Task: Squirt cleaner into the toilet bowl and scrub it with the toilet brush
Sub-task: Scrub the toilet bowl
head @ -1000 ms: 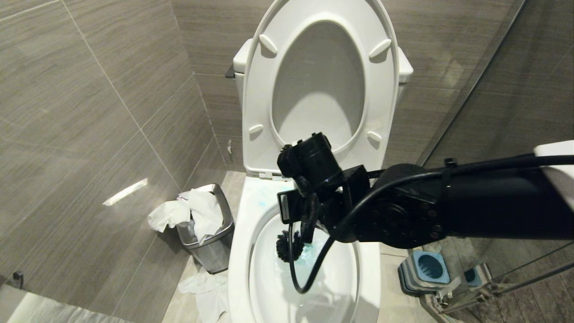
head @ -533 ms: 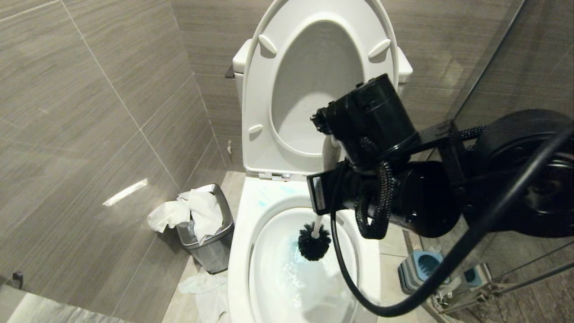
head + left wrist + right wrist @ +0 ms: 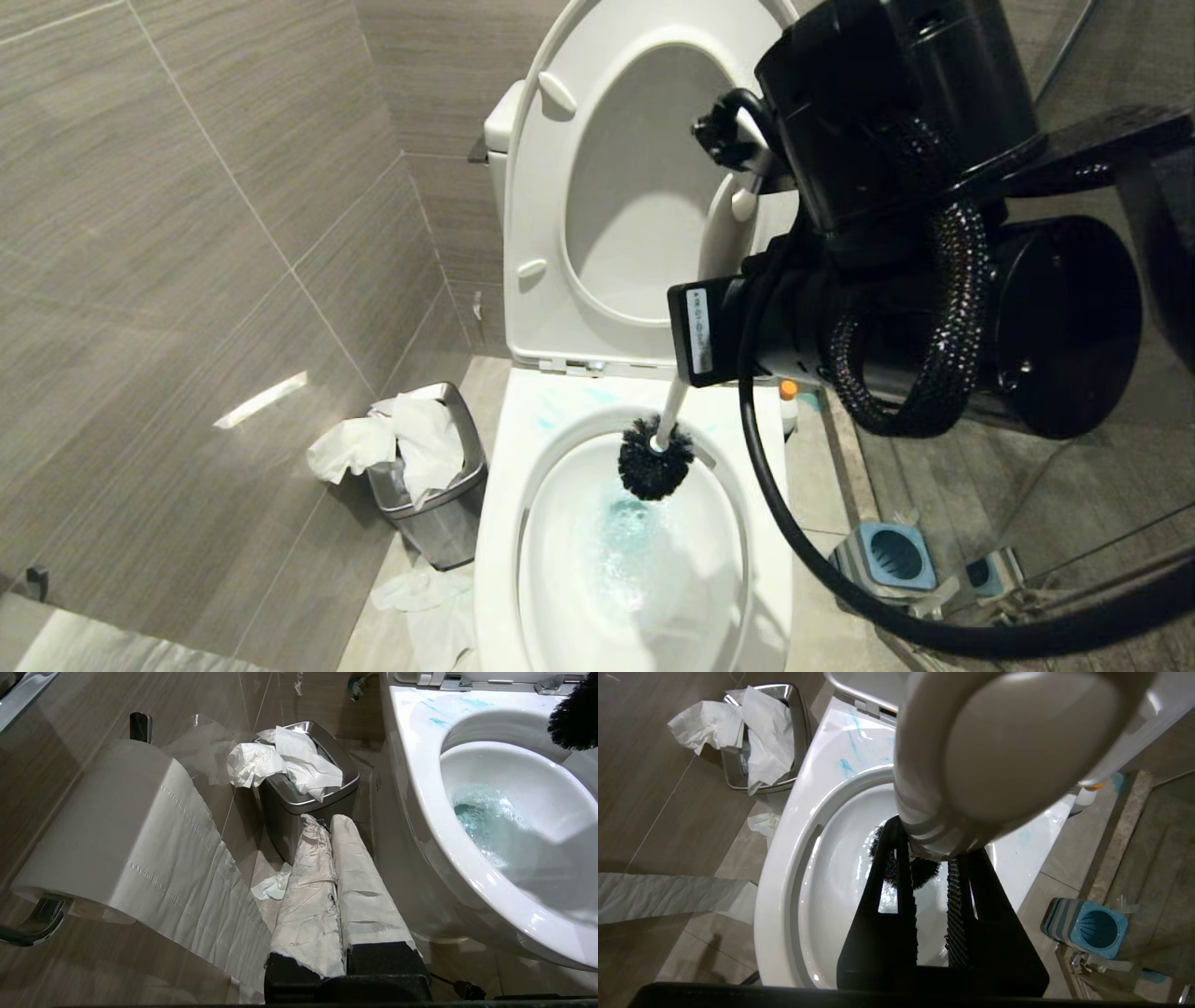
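With our right claw (image 3: pixel 931 858) clamped on the toilet brush (image 3: pixel 655 457), its bristle head at the toilet bowl (image 3: pixel 504 523) rear rim above the cleaner (image 3: pixel 627 537), we should press lower; our left claw (image 3: pixel 332 826) rests closed.

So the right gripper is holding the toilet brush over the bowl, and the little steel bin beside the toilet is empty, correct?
Not quite. The steel bin is stuffed with crumpled white tissue spilling over its rim, as the head view shows. The rest holds: the right gripper holds the toilet brush over the toilet bowl.
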### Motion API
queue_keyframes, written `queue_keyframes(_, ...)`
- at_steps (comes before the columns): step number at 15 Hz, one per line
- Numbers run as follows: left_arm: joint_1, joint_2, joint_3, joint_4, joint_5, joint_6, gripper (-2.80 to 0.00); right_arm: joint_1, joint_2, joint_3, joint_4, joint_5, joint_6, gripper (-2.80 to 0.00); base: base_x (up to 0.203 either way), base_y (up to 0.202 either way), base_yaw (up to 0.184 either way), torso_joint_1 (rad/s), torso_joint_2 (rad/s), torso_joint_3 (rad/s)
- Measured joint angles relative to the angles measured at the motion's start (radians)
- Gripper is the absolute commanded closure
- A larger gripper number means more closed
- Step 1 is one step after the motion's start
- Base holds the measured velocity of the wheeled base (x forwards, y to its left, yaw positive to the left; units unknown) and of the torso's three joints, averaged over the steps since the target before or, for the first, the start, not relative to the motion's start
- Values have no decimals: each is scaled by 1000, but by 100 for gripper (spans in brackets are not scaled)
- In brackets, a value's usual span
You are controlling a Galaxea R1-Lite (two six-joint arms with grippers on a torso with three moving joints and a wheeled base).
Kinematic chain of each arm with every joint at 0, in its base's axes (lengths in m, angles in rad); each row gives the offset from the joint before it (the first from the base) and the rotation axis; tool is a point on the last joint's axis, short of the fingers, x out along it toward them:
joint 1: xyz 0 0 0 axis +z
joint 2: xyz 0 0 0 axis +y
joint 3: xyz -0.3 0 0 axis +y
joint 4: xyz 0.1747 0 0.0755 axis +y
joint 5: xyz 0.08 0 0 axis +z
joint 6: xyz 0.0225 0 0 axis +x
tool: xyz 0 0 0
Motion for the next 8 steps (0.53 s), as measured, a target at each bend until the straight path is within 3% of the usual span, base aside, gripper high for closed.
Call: queue_keyframes(8,0,0,0,0,0,0,0,38,-16,-16,2,-20,3,0,0,0,0,0,0,0)
